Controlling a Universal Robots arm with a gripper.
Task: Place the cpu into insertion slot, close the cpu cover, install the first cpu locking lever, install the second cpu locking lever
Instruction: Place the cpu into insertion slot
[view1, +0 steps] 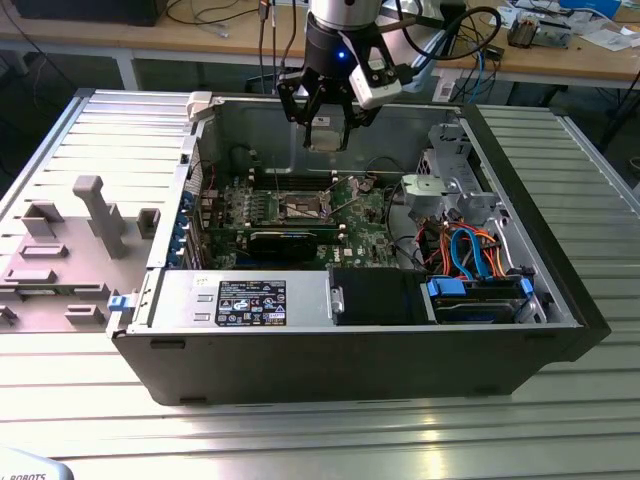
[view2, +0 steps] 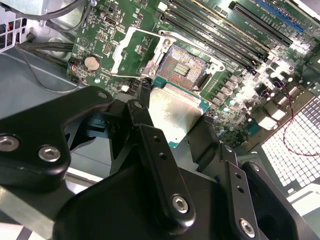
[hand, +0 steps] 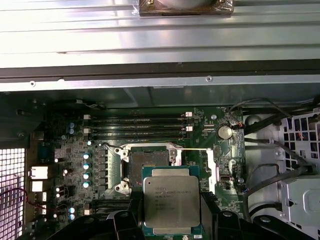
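Observation:
My gripper (view1: 325, 132) hangs above the open computer case, shut on the cpu (view1: 323, 138). In both wrist views the cpu (hand: 171, 197) (view2: 172, 112), a flat square chip with a silver-grey top, sits level between the black fingers (hand: 126, 222). It hovers above the green motherboard (view1: 368, 225), beside the insertion slot. The insertion slot (hand: 149, 162) (view2: 187, 67) lies bare, its brownish contact field showing. The cpu cover (hand: 212, 170) (view2: 119, 59) stands swung open to one side of the slot. A thin locking lever (hand: 192, 149) is raised beside the slot.
Long black memory slots (hand: 137, 127) run beside the socket. A black card (view1: 290, 243) lies across the board. A drive cage (view1: 450, 180) with blue and orange cables (view1: 470, 255) is at the exterior view's right. A grey fixture (view1: 95, 215) stands outside the case, on the left.

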